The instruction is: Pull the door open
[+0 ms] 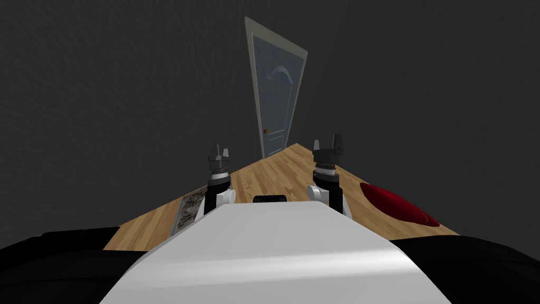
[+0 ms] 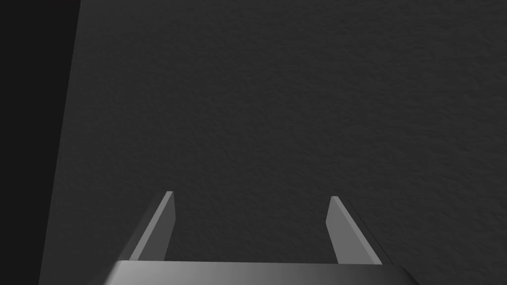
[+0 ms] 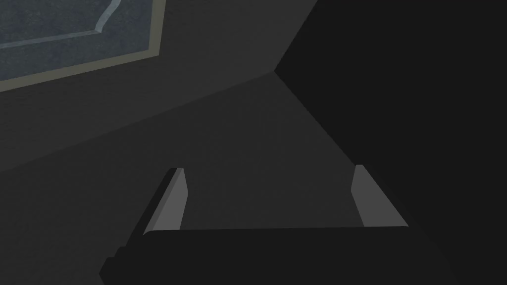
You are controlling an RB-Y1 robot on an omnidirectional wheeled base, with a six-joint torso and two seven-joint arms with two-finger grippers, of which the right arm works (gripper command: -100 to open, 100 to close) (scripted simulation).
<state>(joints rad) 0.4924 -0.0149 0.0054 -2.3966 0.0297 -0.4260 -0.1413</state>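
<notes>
A pale blue-grey panelled door [image 1: 275,89] in a light frame stands shut at the far end of the wooden floor, well ahead of me. Its small orange-brown lever handle [image 1: 267,131] sits on the door's left edge. My left gripper [image 1: 219,150] is raised in front of my chest, left of centre, and its fingers [image 2: 159,227] stand open with nothing between them. My right gripper [image 1: 328,142] is raised to the right of centre, open and empty too. A corner of the door [image 3: 74,34] shows beyond the right hand. Both grippers are far short of the door.
Dark grey walls close in on both sides of the wooden floor [image 1: 279,174]. A dark red cushion [image 1: 396,205] lies on the floor at my right. A grey patterned mat [image 1: 189,210] lies at my left, near the left arm.
</notes>
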